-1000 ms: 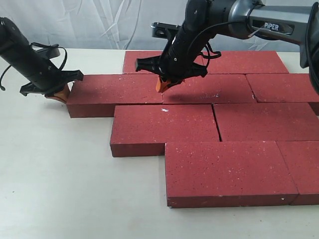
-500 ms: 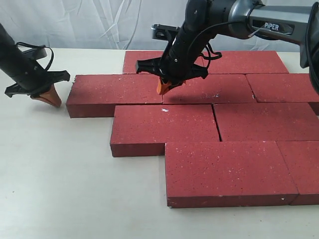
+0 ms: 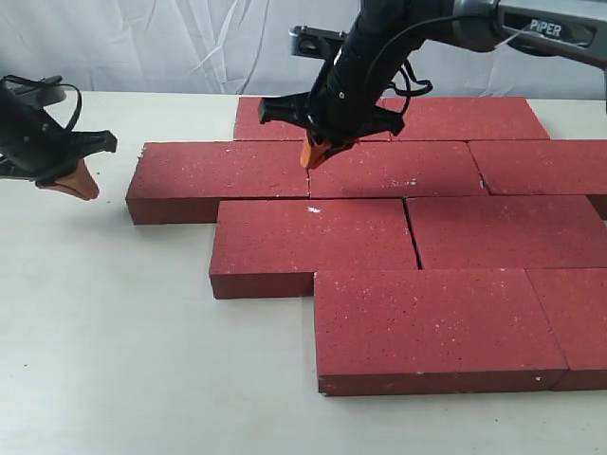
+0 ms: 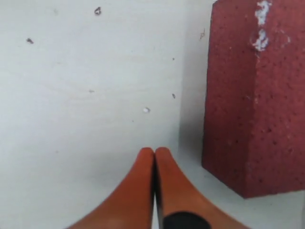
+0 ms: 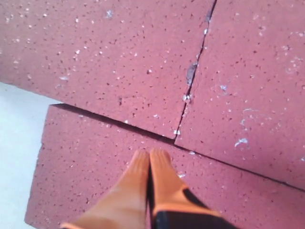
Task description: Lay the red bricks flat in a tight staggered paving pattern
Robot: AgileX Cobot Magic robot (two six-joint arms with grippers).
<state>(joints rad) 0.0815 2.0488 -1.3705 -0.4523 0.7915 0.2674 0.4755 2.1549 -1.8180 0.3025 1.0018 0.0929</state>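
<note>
Flat dark-red gritty bricks [image 3: 398,237] lie packed tight. The right claw [image 3: 308,157], pinched together, hangs above them; the left claw [image 3: 80,186], pinched together too, is beside them.

L pincer [image 3: 83,188] backed off red bricks [image 3: 223,171]; R pincer [image 3: 306,161] rose slightly.

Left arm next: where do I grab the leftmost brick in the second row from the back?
Grip the leftmost brick at its free end, left tool from above, opened across the width. Only there are both long sides exposed; neighbours hem the rest. Whether the tool spans it is unclear.
</note>
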